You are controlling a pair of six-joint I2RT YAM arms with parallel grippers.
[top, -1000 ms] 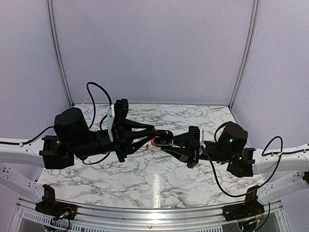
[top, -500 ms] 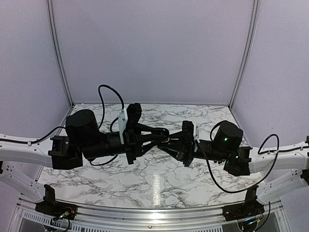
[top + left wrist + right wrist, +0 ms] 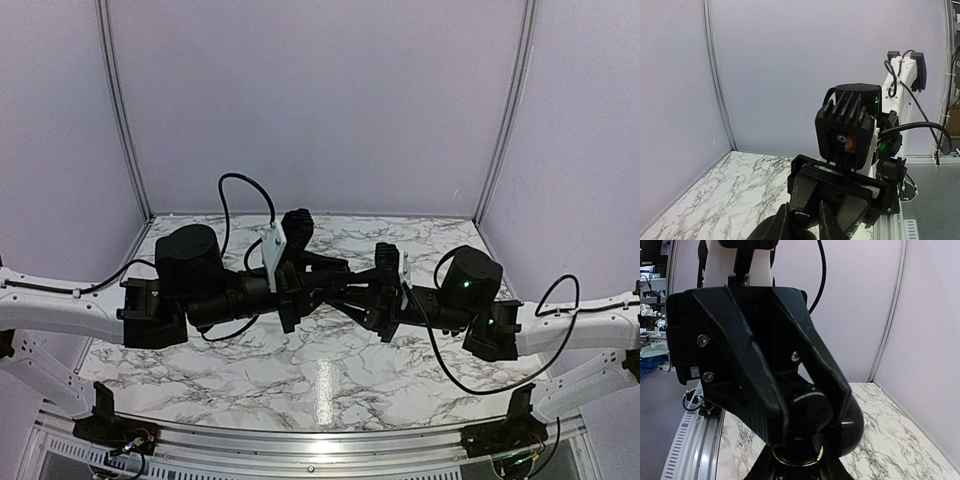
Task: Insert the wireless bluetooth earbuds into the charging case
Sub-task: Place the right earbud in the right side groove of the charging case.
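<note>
My two grippers meet above the middle of the table. My right gripper [image 3: 356,291] [image 3: 800,467] is shut on the black charging case [image 3: 852,427], which stands open with a gold rim and its lid tipped to the right. My left gripper [image 3: 338,284] [image 3: 803,205] comes at it from the opposite side. Its fingers [image 3: 747,375] are closed on a small dark rounded piece [image 3: 812,409], seemingly a black earbud, held right at the case's opening. In the top view the fingers hide the case and the piece. No red earbud or red case shows.
The marbled table [image 3: 320,370] is bounded by pale walls at the back and sides and a metal rail [image 3: 320,440] along the near edge. Both arms' cables loop above the wrists.
The left arm has pushed right and forward and the right gripper has moved slightly left. The fingers now overlap. The gold-rimmed case and a red bit seen a second ago are now covered.
</note>
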